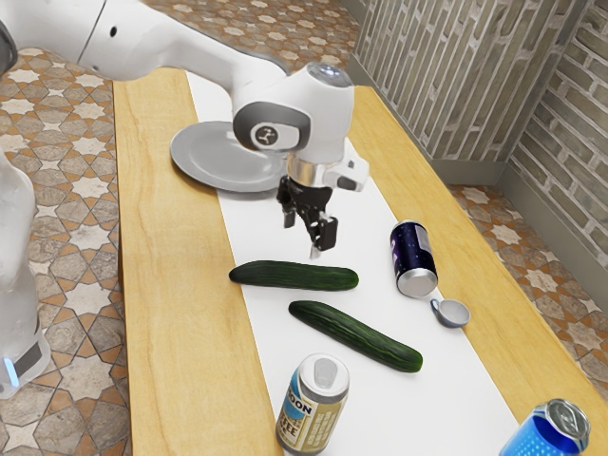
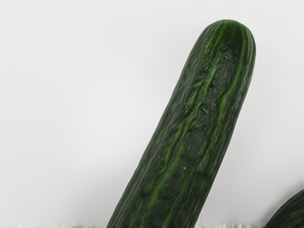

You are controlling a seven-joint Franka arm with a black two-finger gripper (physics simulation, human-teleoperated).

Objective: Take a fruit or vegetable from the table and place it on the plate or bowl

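Two dark green cucumbers lie on the white runner. The nearer-to-arm cucumber lies just below my gripper, which hangs a little above it with its fingers apart and nothing between them. The second cucumber lies beyond the first, toward the table's front. A grey plate rests behind the gripper, toward the exterior view's upper left, partly hidden by my wrist.
A dark blue can lies on its side to the exterior view's right, with a small grey cup near it. An upright can stands at the front and a blue can at the lower right corner. Wooden table edges flank the runner.
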